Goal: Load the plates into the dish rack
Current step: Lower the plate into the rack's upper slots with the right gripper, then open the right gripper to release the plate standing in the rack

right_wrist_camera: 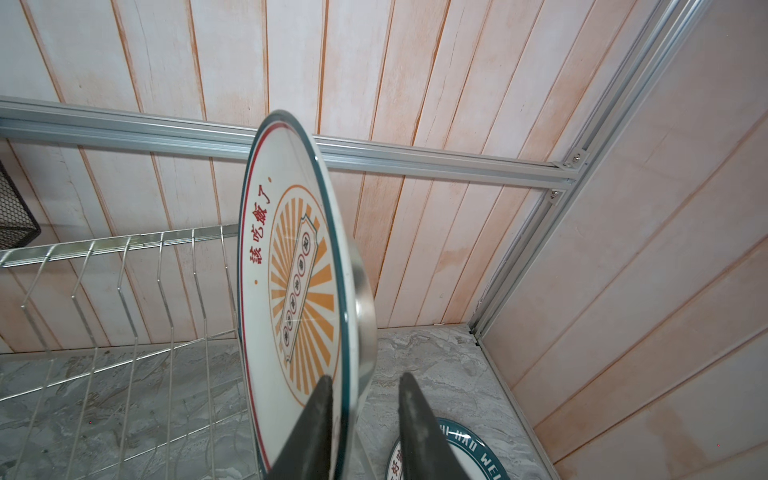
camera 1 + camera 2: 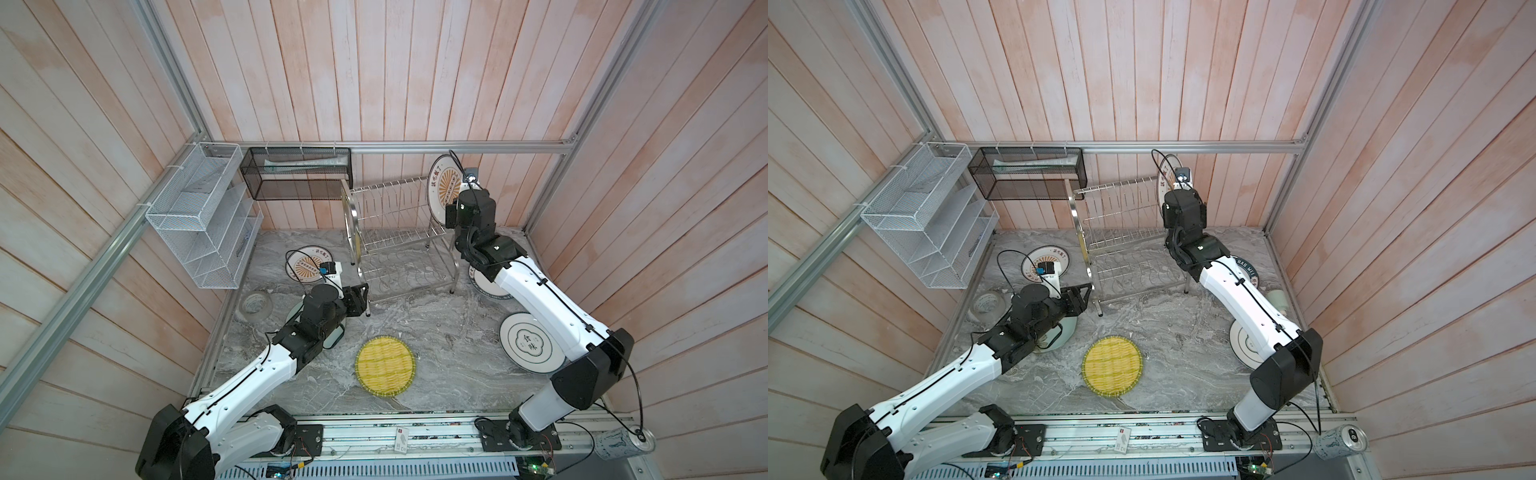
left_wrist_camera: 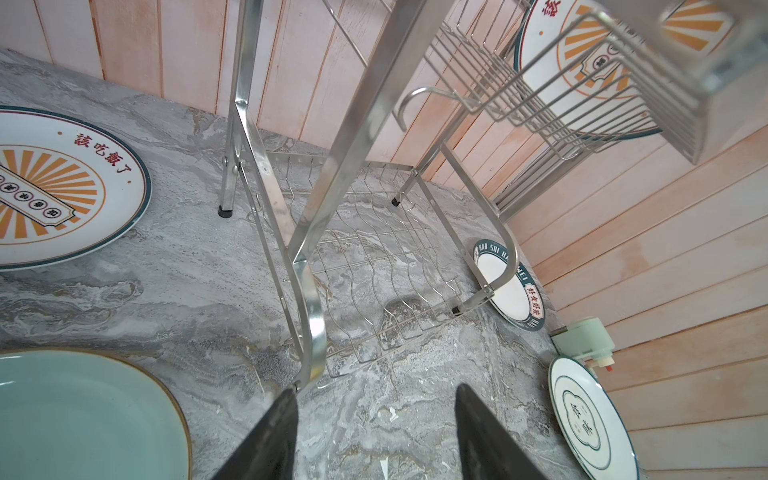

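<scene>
Knocking the dish rack (image 2: 350, 220) is the hazard on the left. The left tool (image 3: 376, 395) hangs partly open and empty at about nine o'clock above the worktop (image 2: 436, 328). One finger (image 3: 274, 432) is well above the foot of the rack's near arched frame; whether it touches the frame I cannot tell. A careless swing toward twelve o'clock, where the rack stands, could shove it and shake its load.

Under that arm the pale green plate (image 3: 83, 415) lies flat at eight o'clock. The flat sunburst plate (image 2: 305, 266) lies at ten and the yellow woven plate (image 2: 385, 368) at six. None of them is loaded yet.

At one o'clock the racked sunburst plate (image 1: 299, 270) stands on edge in the end slot of the upper tier, close against the end frame. The right tool (image 1: 366, 378) straddles its rim with the jaws parted. A gap shows between one pad (image 1: 415, 415) and the rim, so I judge that it clamps nothing. A crooked pull-back could drag the other pad across the plate's face and tip the plate off its prongs.

A fall would likely land near the lettered plate (image 3: 505, 286), flat at three o'clock beside the rack's foot. The cloud plate (image 2: 528, 345) lies at four, close under the right arm, where a low sweep could scrape it.
</scene>
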You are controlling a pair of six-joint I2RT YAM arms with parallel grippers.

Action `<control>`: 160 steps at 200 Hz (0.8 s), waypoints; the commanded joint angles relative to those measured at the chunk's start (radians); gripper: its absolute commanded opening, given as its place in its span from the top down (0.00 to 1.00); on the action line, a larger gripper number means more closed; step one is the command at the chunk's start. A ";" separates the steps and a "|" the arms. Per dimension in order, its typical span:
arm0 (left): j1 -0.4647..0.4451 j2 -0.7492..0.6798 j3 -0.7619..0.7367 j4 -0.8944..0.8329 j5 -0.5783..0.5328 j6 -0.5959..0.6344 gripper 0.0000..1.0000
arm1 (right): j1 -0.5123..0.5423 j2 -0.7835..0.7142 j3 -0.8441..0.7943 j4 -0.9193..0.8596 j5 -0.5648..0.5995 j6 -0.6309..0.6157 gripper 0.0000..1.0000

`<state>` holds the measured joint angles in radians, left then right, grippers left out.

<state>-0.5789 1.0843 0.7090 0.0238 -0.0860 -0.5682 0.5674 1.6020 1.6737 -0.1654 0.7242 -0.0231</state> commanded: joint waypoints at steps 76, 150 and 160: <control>-0.004 -0.025 0.044 -0.054 0.016 0.067 0.34 | -0.001 -0.165 -0.119 0.095 -0.002 0.003 0.60; -0.003 -0.020 0.099 -0.099 0.058 0.180 0.33 | -0.005 -0.308 -0.313 0.210 -0.014 0.011 0.59; -0.005 -0.021 0.099 -0.095 0.068 0.190 0.33 | -0.007 -0.323 -0.329 0.211 -0.032 0.018 0.59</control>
<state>-0.5789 1.0706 0.7807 -0.0578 -0.0525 -0.4358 0.5674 1.3193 1.3796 -0.0071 0.7189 -0.0257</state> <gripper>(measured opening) 0.666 0.407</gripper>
